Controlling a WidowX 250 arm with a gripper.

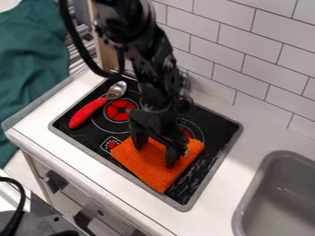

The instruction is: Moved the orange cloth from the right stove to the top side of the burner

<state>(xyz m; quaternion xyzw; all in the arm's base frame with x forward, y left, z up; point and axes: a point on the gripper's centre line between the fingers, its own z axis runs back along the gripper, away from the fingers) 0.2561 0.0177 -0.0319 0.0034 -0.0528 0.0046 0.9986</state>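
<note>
You have the cloth (pixel 155 174) lying flat on the near side of the stove (pixel 214 123), overlapping the near edge of the right burner (pixel 189 132). Judging by that, the shift to the burner's far side is all left to do; only your approach looks done. Your arm (pixel 149 57) slants in from the top edge, its jaws pointing down at the cloth's far part, standing apart with orange fabric visible between them.

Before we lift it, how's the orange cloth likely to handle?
Probably floppy: the orange cloth looks thin and lies spread over the stove, so its edges should droop once lifted. Fuzzy, towel-like surface suggests it's light and unlikely to slip much.
</note>
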